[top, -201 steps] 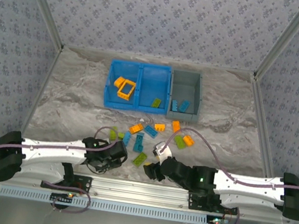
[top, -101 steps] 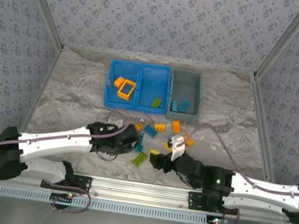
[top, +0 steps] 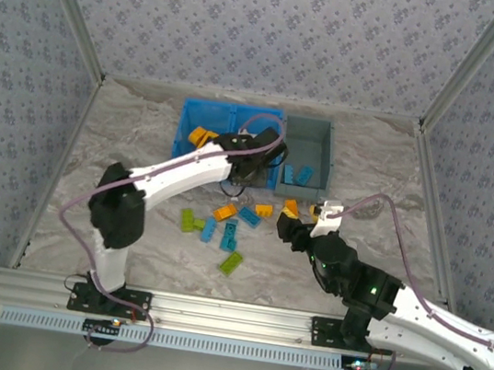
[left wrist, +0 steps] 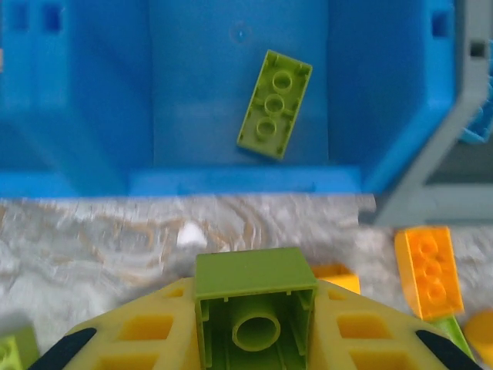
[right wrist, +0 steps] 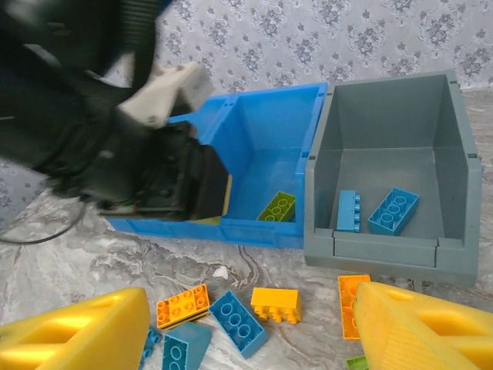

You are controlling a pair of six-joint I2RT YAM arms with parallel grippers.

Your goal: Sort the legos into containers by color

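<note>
My left gripper [left wrist: 256, 302] is shut on a lime green lego [left wrist: 255, 287], held just in front of the blue bin [left wrist: 192, 182]. Another green lego [left wrist: 273, 105] lies in that bin's right compartment. From above, the left gripper [top: 246, 173] hangs over the blue bin [top: 182, 143], whose left compartment holds orange legos [top: 200, 135]. The grey bin [right wrist: 397, 250] holds two blue legos [right wrist: 393, 210]. My right gripper [right wrist: 246, 339] is open and empty above loose orange [right wrist: 181, 306] and blue [right wrist: 239, 322] legos; in the top view the right gripper [top: 290, 230] is right of the pile.
Loose legos lie on the marbled table before the bins: green [top: 188, 221], blue [top: 249, 215], orange [top: 224, 211], and one green [top: 232, 262] nearest the arms. Patterned walls close in the table on three sides. The left arm's dark wrist [right wrist: 146, 181] stands before the blue bin.
The left arm has swung from near its base out to the blue bin's front. The right gripper has moved away from its base toward the loose legos before the grey bin.
</note>
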